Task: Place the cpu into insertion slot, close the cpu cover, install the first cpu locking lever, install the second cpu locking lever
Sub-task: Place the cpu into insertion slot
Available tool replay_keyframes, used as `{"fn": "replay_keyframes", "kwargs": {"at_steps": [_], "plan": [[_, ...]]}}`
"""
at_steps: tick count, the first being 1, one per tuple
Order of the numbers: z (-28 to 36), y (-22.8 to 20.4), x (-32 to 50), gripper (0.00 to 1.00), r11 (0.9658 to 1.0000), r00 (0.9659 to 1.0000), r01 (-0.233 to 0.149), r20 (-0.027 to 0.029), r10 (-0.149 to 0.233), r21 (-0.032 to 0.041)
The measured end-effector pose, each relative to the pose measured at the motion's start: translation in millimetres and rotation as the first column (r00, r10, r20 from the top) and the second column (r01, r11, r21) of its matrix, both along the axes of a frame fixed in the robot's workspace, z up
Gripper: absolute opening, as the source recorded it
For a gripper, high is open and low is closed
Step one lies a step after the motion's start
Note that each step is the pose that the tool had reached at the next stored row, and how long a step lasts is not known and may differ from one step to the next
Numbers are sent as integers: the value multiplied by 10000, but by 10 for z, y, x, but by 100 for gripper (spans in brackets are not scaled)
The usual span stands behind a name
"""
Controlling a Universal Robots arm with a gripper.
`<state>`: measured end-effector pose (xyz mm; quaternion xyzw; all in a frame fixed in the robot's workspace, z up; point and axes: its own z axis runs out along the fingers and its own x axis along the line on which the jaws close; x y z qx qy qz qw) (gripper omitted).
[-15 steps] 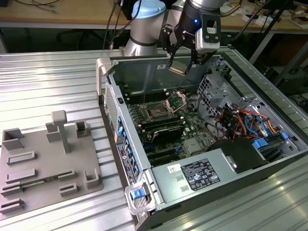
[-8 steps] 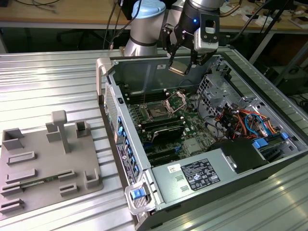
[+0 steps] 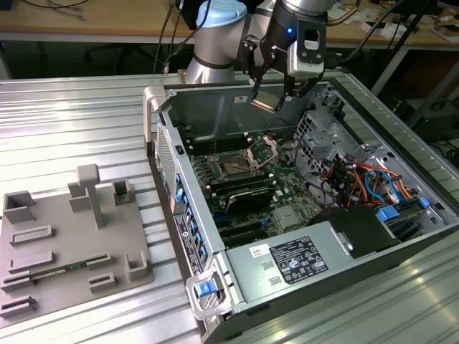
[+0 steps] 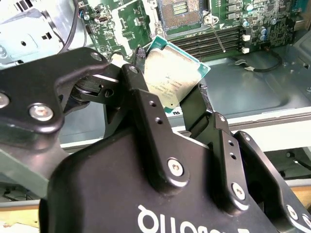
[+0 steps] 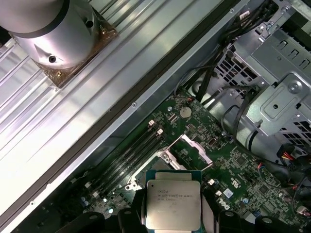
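My gripper [image 3: 270, 95] is shut on the cpu [image 3: 265, 101], holding it tilted in the air above the back of the open computer case. Both wrist views show the chip's silver top face, cpu [image 4: 172, 77] and cpu [image 5: 172, 204], pinched by its edges between black fingers [image 4: 141, 99]. The insertion slot [image 3: 235, 167] lies lower down on the green motherboard, square, with a gold contact field and bare. Its cpu cover [image 3: 262, 150] stands hinged up beside it. In the first wrist view the cover [image 5: 190, 148] shows just beyond the held chip.
A metal drive cage [image 3: 323, 132] and orange and blue cables [image 3: 366, 179] fill the case at the exterior view's right. The power supply [image 3: 297, 259] sits at the front. Black memory slots [image 3: 240, 192] run beside the socket. A grey fixture plate [image 3: 72, 247] lies outside on the exterior view's left.
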<state>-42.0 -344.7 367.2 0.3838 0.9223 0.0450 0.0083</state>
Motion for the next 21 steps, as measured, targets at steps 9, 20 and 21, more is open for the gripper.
{"fn": "replay_keyframes", "kwargs": {"at_steps": [9, 20, 21], "plan": [[-1, 0, 0, 55, 9989, 9989, 458, 0, -458, 0], [-1, 0, 0, 55, 9989, 9989, 468, 0, -468, 1], [-1, 0, 0, 55, 9988, 9988, 489, 0, -489, 1]]}}
